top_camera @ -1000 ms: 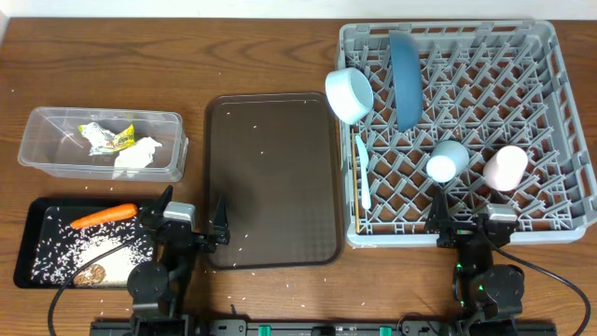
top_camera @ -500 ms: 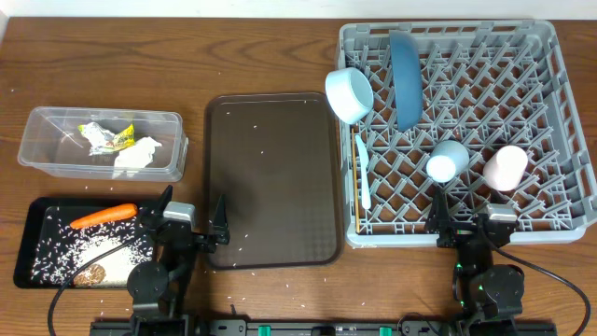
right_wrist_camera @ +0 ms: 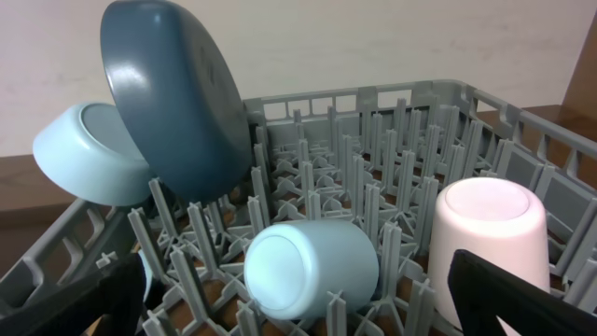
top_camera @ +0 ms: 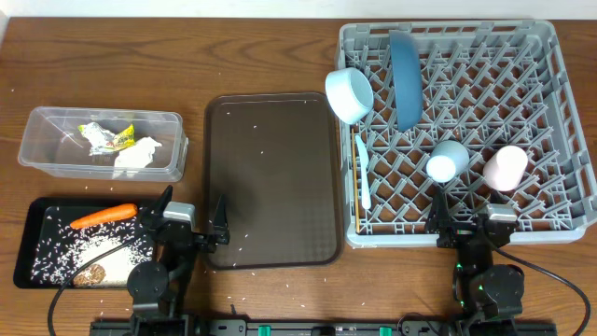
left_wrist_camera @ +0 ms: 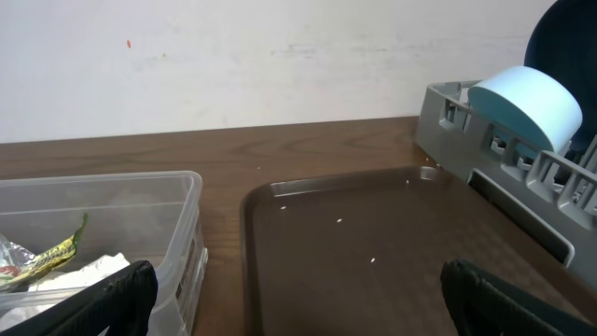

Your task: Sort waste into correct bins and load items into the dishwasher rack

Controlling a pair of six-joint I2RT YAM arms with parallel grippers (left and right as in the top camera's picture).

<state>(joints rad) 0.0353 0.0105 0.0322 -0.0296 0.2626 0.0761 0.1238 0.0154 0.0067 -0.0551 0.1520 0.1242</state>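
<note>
Dishes stand in the grey rack [top_camera: 569, 112]: dark-blue plate [top_camera: 405, 79] on edge, bowl [top_camera: 348, 93] at the left rim, utensil [top_camera: 363, 173] and chopsticks [top_camera: 357, 210] along the left side. Only the overhead view shows the black tray [top_camera: 23, 252] with carrot [top_camera: 103, 216] and rice [top_camera: 84, 252]. The right wrist view shows the blue cup [right_wrist_camera: 312, 266] lying on its side and the pink cup [right_wrist_camera: 485, 238] bottom up. The left gripper [top_camera: 193, 209] and right gripper [top_camera: 466, 219] are both spread wide, holding nothing.

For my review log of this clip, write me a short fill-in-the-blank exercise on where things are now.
The shallow rectangular tray holding the orange carrot is ____.
The large round plate standing on edge in the light-grey plastic dishwasher rack is dark ____.
The left gripper and right gripper are both ____.
Missing: black; blue; open.
</note>
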